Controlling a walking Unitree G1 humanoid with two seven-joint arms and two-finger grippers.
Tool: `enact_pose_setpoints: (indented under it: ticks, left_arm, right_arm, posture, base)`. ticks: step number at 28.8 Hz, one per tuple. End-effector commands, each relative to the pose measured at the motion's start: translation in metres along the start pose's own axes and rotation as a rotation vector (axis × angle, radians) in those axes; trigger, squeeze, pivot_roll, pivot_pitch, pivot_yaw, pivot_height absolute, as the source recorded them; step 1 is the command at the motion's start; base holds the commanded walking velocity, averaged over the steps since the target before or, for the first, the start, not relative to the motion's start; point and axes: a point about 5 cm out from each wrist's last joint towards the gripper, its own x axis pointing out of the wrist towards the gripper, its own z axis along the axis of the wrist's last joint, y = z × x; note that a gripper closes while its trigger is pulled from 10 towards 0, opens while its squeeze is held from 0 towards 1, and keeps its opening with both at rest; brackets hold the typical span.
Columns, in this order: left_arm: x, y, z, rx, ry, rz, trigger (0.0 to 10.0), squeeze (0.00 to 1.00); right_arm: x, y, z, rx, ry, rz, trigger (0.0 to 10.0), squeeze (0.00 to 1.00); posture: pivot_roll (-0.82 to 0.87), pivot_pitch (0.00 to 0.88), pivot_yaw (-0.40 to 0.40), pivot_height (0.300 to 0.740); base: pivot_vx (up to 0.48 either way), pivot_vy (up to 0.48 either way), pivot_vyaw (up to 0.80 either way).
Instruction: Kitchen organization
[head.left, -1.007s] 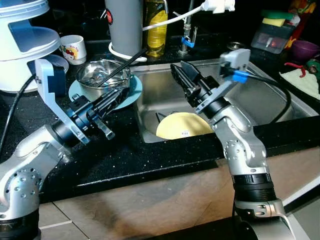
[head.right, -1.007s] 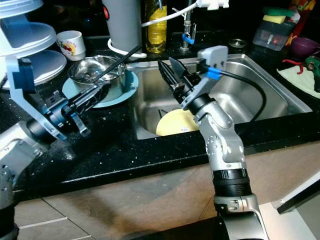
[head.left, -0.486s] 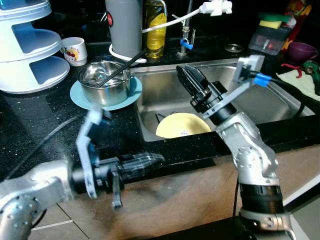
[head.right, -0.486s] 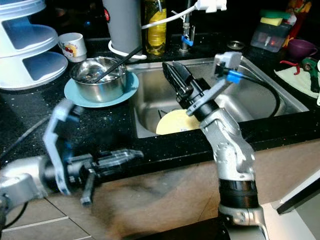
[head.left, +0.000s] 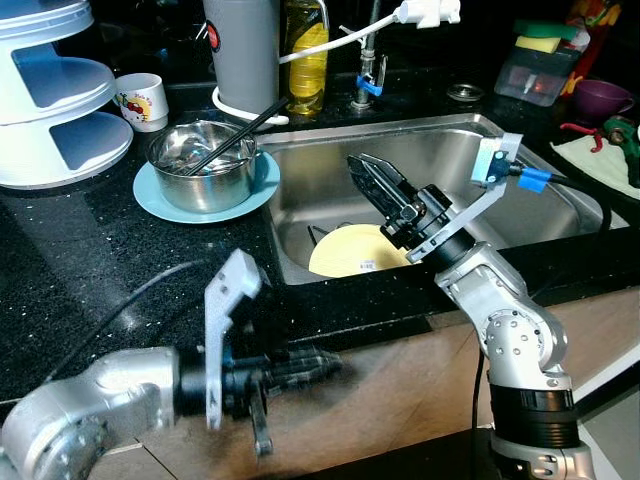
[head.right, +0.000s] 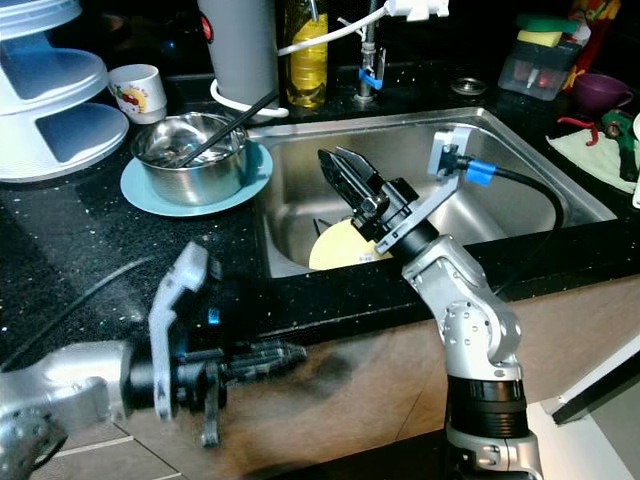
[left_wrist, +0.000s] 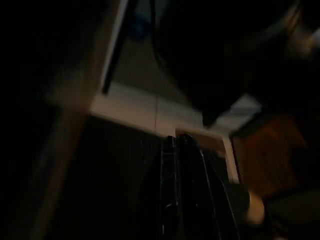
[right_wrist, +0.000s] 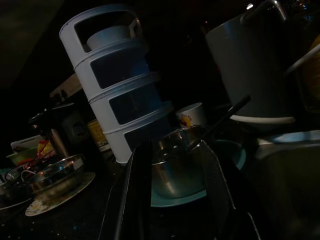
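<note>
Standing at the counter, going left to right:

Left gripper (head.left: 320, 362): low at about 7 o'clock, below the black speckled countertop (head.left: 110, 250) edge, blurred; in the left wrist view the two black fingers (left_wrist: 180, 190) lie pressed together, holding nothing, and this arm is still moving.

White tiered plastic rack (head.left: 50, 100): at 10 o'clock, apart from the work.

Shiny steel bowl (head.left: 203, 163): sits on a pale blue round plate (head.left: 160, 200) at 11 o'clock, a black utensil (head.left: 235, 135) leaning in it, probably stacked for washing.

Stainless steel sink (head.left: 330, 180): at 12 o'clock; a round yellow plate (head.left: 350, 252) leans against its near wall, likely the next item to lift.

Right gripper (head.left: 372, 180): hovers above the yellow plate, not touching; fingers (right_wrist: 137, 190) moderately spread and empty, aimed towards the bowl.
</note>
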Motion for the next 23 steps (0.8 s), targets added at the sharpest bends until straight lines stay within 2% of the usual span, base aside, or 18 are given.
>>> enact_pose_setpoints:
  ticks: [1,2,3,4,5,7,8,10,12,18,23]
  left_arm:
    - [0.001,-0.005,-0.006,0.012,0.035,-0.004,10.0,0.0]
    - [0.001,-0.002,-0.006,0.028,0.016,0.034,10.0,0.0]
    - [0.001,0.008,0.0,0.087,-0.051,0.141,10.0,0.0]
    - [0.0,0.013,0.003,0.116,-0.086,0.195,10.0,0.0]
    - [0.0,0.013,0.003,0.116,-0.086,0.195,10.0,0.0]
    - [-0.006,0.032,0.027,0.176,-0.247,0.372,10.0,0.0]
    - [-0.006,0.032,0.027,0.176,-0.247,0.372,10.0,0.0]
    - [-0.015,0.041,0.054,0.196,-0.409,0.47,10.0,0.0]
    - [-0.019,0.042,0.068,0.229,-0.46,0.488,10.0,0.0]
    - [-0.014,0.036,0.071,0.246,-0.469,0.424,10.0,0.0]
    - [-0.015,0.039,0.073,0.26,-0.49,0.458,10.0,0.0]
  right_arm:
    - [0.0,0.0,0.004,0.004,-0.009,0.0,10.0,0.0]
    - [0.0,0.0,0.005,0.003,-0.01,-0.004,10.0,0.0]
    - [0.001,-0.001,0.007,-0.001,-0.016,-0.014,10.0,0.0]
    - [0.001,-0.001,0.008,-0.005,-0.021,-0.02,10.0,0.0]
    - [0.001,-0.001,0.008,-0.005,-0.021,-0.02,10.0,0.0]
    - [0.003,-0.003,0.012,-0.039,-0.044,-0.056,10.0,0.0]
    - [0.003,-0.003,0.012,-0.039,-0.044,-0.056,10.0,0.0]
    - [0.005,-0.005,0.017,-0.115,-0.06,-0.109,10.0,0.0]
    - [0.007,-0.005,0.018,-0.162,-0.07,-0.137,10.0,0.0]
    - [0.007,-0.003,0.018,-0.161,-0.075,-0.151,10.0,0.0]
    - [0.006,-0.003,0.018,-0.163,-0.078,-0.163,10.0,0.0]
  posture:
    - [0.06,0.242,0.0,0.74]
    - [0.06,0.242,0.0,0.74]
    - [0.06,0.243,-0.004,0.74]
    - [0.06,0.243,-0.004,0.74]
    - [0.06,0.243,-0.004,0.74]
    - [0.06,0.243,-0.005,0.74]
    - [0.06,0.243,-0.005,0.74]
    - [0.06,0.242,-0.004,0.74]
    - [0.06,0.242,-0.002,0.74]
    - [0.06,0.242,0.005,0.74]
    - [0.06,0.244,0.006,0.74]
  base:
    - [0.0,0.0,0.0]
    - [0.0,0.0,0.0]
    - [0.0,0.0,0.0]
    - [0.0,0.0,0.0]
    - [0.0,0.0,0.0]
    - [0.0,0.0,0.0]
    - [0.0,0.0,0.0]
    - [0.0,0.0,0.0]
    - [0.0,0.0,0.0]
    - [0.0,0.0,0.0]
    - [0.0,0.0,0.0]
